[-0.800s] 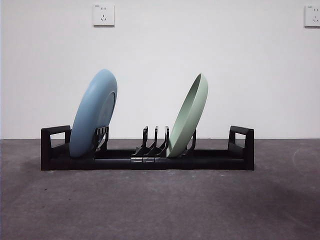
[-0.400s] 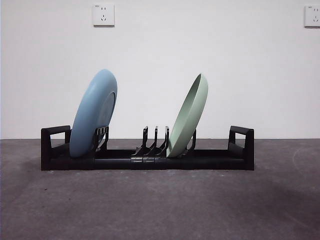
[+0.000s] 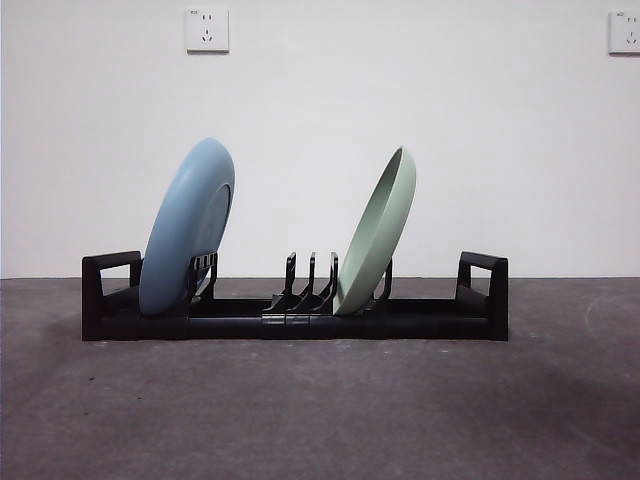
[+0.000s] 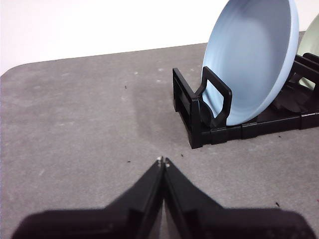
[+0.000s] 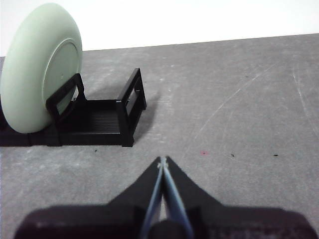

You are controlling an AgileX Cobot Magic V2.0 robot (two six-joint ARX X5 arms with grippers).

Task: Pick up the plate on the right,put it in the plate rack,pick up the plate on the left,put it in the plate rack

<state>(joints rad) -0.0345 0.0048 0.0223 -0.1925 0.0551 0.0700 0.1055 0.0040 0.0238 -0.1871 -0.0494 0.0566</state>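
The long black plate rack (image 3: 420, 318) lies across the table with a looped handle at each end. A blue plate (image 3: 188, 226) stands tilted in its left slots, and a pale green plate (image 3: 378, 232) leans in a slot right of the middle. In the left wrist view the blue plate (image 4: 251, 59) stands in the rack (image 4: 199, 117), with my left gripper (image 4: 163, 162) shut and empty above bare table beside that end. In the right wrist view the green plate (image 5: 37, 64) stands in the rack (image 5: 102, 119), and my right gripper (image 5: 163, 161) is shut, empty, apart from that end.
The grey table (image 3: 320, 410) runs to a white wall with two sockets (image 3: 206, 30). Three short dividers (image 3: 310, 282) stand bare between the two plates. Neither arm shows in the front view.
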